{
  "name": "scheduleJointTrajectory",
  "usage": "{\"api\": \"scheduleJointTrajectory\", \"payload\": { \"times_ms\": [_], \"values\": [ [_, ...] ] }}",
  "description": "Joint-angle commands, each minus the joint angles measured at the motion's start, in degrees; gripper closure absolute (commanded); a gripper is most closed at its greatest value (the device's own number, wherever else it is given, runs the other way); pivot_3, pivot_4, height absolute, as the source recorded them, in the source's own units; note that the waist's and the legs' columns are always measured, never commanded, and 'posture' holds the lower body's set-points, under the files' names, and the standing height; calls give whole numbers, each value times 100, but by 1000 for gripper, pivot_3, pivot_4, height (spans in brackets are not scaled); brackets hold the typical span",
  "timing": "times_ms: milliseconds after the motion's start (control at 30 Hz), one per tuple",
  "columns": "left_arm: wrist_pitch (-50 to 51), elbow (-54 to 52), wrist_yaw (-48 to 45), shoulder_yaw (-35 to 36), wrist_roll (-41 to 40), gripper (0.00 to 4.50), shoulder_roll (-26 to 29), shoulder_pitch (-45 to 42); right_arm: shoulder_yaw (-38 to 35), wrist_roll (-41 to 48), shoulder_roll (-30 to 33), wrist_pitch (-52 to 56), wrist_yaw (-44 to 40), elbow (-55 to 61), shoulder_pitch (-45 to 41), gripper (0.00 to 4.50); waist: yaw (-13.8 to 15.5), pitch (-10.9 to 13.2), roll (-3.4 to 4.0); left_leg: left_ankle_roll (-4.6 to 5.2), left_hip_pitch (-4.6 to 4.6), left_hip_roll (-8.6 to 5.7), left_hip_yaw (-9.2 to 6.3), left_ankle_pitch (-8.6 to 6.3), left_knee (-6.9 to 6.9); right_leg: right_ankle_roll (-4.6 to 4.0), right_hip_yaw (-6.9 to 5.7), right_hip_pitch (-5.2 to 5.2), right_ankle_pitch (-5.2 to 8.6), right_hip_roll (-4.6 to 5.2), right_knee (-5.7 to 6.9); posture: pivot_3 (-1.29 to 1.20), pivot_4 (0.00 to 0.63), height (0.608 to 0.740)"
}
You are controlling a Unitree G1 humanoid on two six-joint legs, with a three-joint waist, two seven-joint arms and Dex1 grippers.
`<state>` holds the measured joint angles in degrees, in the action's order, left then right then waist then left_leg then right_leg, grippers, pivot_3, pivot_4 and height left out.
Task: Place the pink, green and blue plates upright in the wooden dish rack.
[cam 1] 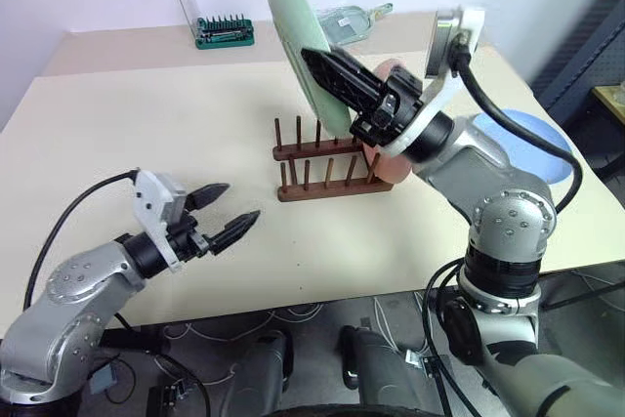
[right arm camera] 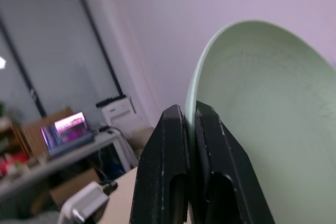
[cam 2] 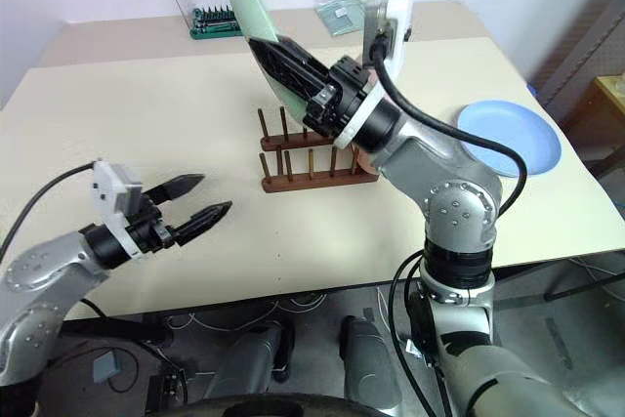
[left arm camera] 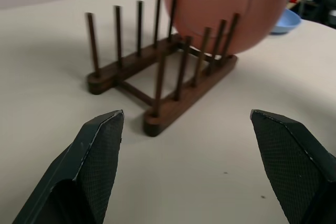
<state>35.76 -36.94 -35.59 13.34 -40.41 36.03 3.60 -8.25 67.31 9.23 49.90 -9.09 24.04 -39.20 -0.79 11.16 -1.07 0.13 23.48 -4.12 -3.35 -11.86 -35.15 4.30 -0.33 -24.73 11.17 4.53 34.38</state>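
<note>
Right gripper (cam 1: 314, 54) pinching the green plate (cam 1: 298, 41) by its rim, held on edge above the wooden dish rack (cam 1: 327, 168). Pink plate (left arm camera: 226, 9) already upright in the rack's right end slots. Left gripper (cam 1: 223, 209) spread wide, empty, low over the table (cam 1: 146, 134) left of the rack. Blue plate (cam 2: 510, 136) flat, far right.

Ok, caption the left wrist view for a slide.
Open left end effector faces the wooden dish rack, pink plate upright at its far end.
</note>
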Motion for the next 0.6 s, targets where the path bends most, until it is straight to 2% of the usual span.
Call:
{"api": "scheduleJointTrajectory", "payload": {
  "times_ms": [33,200,600],
  "values": [
    [-102,-256,-12,-225,22,546,-4,-160,-169,641,-72,-11,622,272,23,4500,1,0,0,4,0,0,1,2,0,0,0,1,0,0,-3,0,150,740],
    [-71,-247,88,-320,-77,546,-105,-269,-212,921,-48,-198,1119,215,139,4500,4,0,0,10,4,-1,3,5,0,2,-1,1,-1,-1,-8,0,150,740],
    [-57,-297,149,-332,-214,546,-164,-305,-280,1234,-86,-630,1669,-121,277,4500,2,0,0,12,4,0,3,6,-1,3,-3,2,0,-4,-8,0,150,740]
  ]
}}
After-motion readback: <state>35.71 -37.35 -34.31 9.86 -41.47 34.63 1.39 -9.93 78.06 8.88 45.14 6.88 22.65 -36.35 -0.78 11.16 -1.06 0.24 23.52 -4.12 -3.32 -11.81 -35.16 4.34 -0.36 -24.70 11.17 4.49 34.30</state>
